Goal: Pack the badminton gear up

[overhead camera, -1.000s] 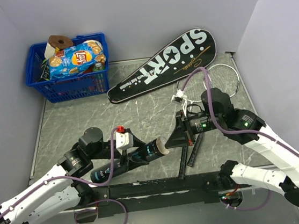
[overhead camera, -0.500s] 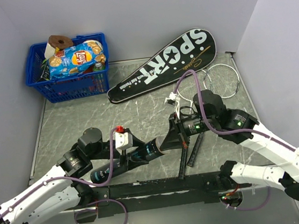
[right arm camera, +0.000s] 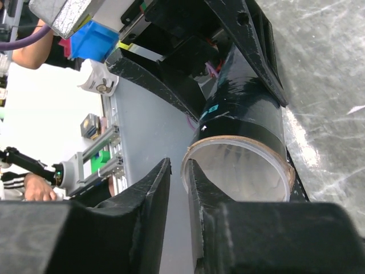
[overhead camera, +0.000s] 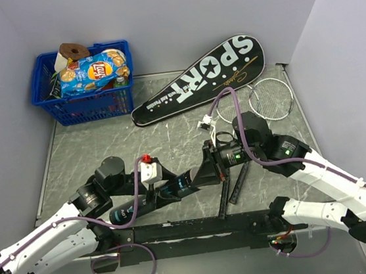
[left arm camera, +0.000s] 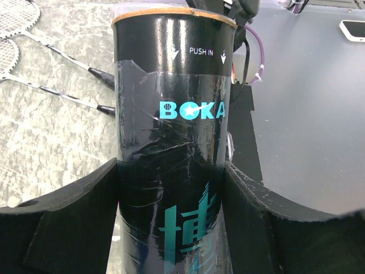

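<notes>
— Where to find the tube [overhead camera: 187, 187]?
— Low in the overhead view, near the front edge of the table [overhead camera: 105, 146]. Slanted, open mouth toward the right arm. Dark, brown-rimmed, lettered "BOKA" and "PUSH IN".
— Held?
— Yes. Clamped across the middle by the left fingers [left arm camera: 68, 211], one on each side, pressed flat to the wall. Lifted off the table.
— And the right fingers [right arm camera: 131, 222]?
— Right at the mouth, tips level with the rim. Parted by a narrow slit only, with the near side of the rim in line with that slit. Pinching the rim or merely beside it: cannot tell.
— Anything inside the tube?
— Hard to say; only a pale inner wall seen from the right wrist.
— Rackets [overhead camera: 271, 98]?
— Flat on the table, side by side. Heads far right, just beside the wide end of the cover [overhead camera: 209, 74]; black handles back near the front edge, partly under the right arm.
— And that cover?
— Far side, lying diagonally, "SPORT" face up, well apart from the tube.
— Anything else?
— Blue basket [overhead camera: 83, 102] of snacks in the far left corner.
</notes>
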Action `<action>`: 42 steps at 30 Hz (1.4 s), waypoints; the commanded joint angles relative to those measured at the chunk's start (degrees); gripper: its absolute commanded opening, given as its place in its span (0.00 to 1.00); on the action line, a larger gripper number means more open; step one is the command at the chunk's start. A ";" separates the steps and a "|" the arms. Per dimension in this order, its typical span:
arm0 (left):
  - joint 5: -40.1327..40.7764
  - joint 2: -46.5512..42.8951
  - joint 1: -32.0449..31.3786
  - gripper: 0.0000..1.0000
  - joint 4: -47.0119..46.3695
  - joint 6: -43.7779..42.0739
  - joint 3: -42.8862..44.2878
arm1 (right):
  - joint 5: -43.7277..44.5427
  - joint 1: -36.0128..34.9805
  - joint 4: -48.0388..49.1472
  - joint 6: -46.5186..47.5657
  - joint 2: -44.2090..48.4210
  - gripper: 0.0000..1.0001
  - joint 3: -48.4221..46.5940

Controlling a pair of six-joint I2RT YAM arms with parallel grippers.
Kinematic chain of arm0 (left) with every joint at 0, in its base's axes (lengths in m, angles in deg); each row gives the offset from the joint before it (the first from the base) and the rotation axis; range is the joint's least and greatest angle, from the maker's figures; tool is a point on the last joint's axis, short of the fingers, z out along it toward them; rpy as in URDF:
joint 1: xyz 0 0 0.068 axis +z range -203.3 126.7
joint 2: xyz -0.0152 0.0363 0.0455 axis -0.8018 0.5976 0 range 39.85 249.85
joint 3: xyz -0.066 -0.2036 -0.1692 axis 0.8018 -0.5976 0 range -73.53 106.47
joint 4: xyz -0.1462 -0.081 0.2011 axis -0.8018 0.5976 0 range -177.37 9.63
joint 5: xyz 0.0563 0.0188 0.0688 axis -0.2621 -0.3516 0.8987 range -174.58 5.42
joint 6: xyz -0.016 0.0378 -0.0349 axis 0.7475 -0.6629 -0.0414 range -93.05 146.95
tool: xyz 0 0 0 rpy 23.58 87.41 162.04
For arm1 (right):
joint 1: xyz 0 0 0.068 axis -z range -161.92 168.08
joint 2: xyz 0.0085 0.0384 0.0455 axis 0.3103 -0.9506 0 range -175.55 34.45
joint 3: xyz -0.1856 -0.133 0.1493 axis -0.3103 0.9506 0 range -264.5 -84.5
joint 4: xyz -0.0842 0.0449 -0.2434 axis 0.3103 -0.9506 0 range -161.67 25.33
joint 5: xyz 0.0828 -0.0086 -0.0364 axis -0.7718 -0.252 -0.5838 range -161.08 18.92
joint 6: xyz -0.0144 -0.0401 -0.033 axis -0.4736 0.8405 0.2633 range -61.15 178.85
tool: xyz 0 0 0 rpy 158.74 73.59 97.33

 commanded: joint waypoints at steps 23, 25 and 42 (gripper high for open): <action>-2.52 -7.94 -0.19 0.01 -9.12 1.31 -0.13 | 8.32 -0.74 23.28 -12.77 -1.22 0.46 11.62; -2.70 -8.56 -0.19 0.01 -9.39 1.49 -0.31 | 8.76 0.57 23.63 -13.38 -1.05 0.46 12.41; -2.17 -11.19 0.25 0.01 -11.41 2.28 -0.92 | 7.53 3.74 27.32 -16.64 3.52 0.46 21.20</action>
